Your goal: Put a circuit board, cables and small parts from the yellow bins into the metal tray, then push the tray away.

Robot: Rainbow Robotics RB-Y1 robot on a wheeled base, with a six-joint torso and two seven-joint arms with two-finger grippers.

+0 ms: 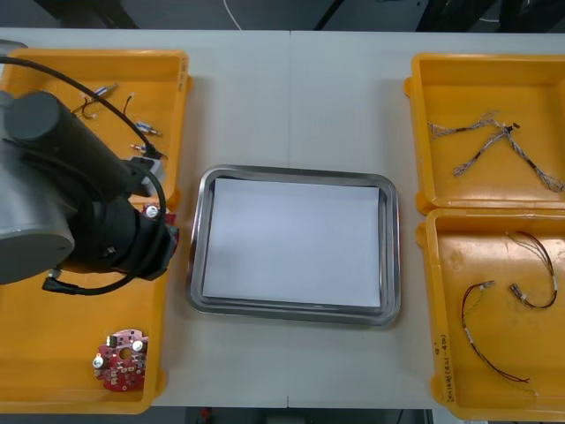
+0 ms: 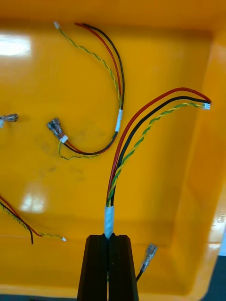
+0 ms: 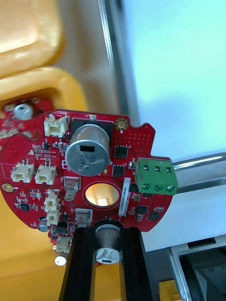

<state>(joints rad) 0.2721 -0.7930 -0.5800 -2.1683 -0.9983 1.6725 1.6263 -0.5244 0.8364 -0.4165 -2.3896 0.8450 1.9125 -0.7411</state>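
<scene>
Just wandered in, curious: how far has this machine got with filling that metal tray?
Nothing is done yet: the metal tray shows just its white inside. In hand: the left pincer grips a red circuit board near the tray's rim, and the right pincer is shut on a red and yellow cable over a yellow bin. Left: placing both, adding the other items, pushing the tray away.

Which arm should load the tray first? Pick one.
Left, likely. The left pincer grips the board at the rim of the tray; the right pincer holds a cable over its bin.
</scene>
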